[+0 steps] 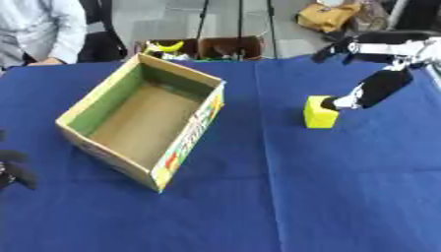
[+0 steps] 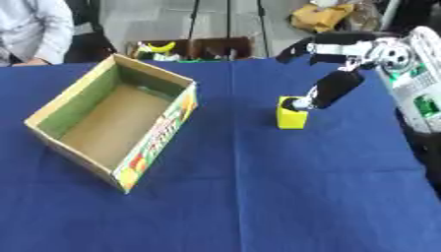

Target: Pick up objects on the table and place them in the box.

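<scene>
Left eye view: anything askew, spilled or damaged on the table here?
Nothing spilled or damaged. The cardboard box sits at an angle to the table's edges, open and empty. The yellow block stands upright with the right hand at its top.

Probably lab: tripod legs, blue-draped table

A blue cloth covers the table. Beyond its far edge lies a grey floor, with thin black stand legs rising there.
</scene>
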